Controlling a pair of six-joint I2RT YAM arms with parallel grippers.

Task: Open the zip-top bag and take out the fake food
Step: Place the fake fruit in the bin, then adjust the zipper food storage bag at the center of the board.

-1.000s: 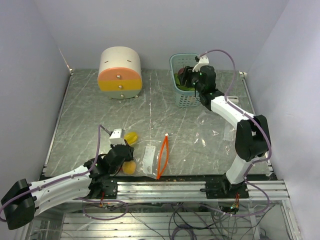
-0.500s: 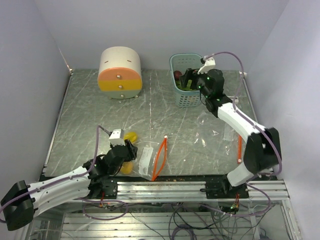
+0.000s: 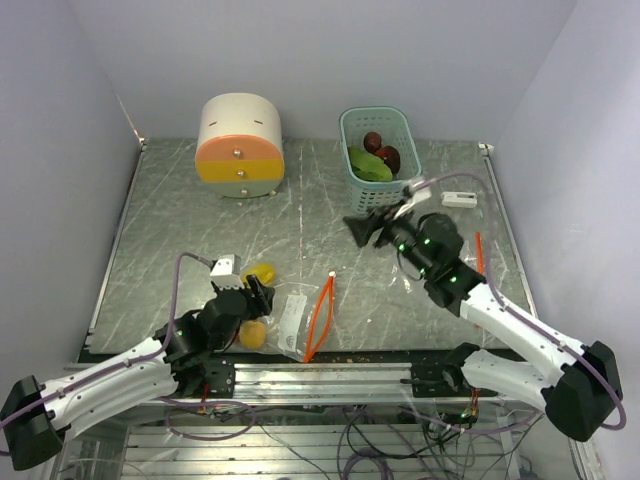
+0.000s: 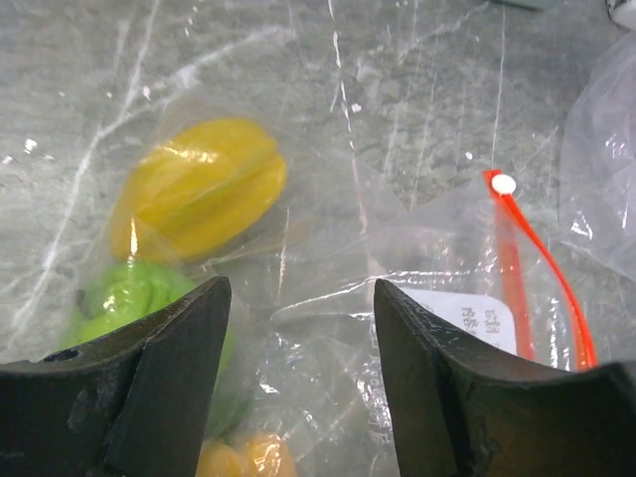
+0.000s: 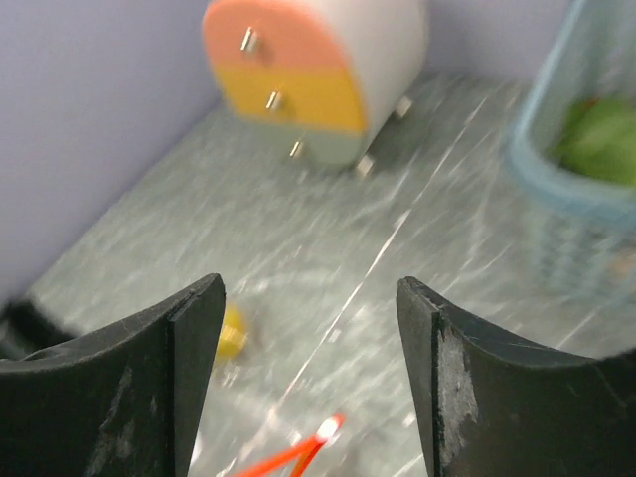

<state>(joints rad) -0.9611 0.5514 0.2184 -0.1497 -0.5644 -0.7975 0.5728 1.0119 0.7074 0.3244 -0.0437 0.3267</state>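
The clear zip-top bag [image 4: 417, 298] lies at the table's front, its orange zip [image 3: 322, 308] gaping. Inside it I see a yellow fruit [image 4: 199, 189], a lime-green one [image 4: 129, 298] and an orange one [image 4: 238, 457]. My left gripper [image 4: 298, 298] hangs open just over the bag film, holding nothing. In the top view it [image 3: 255, 297] sits between the yellow fruit [image 3: 262, 272] and the orange fruit [image 3: 253, 333]. My right gripper [image 3: 362, 230] is open and empty above mid-table, facing the bag. A green leafy piece [image 3: 368, 165] and dark red pieces [image 3: 382, 148] lie in the basket.
The teal basket [image 3: 362, 200] stands at the back right. The round cream-and-orange drawer box [image 3: 240, 145] is at the back left. A second clear bag [image 3: 440, 265] lies flat under my right arm. Walls close in on three sides.
My left gripper has opened over the bag. My right arm has pulled back from the basket to mid-table with its jaws open, and the dark red pieces now show in the basket.
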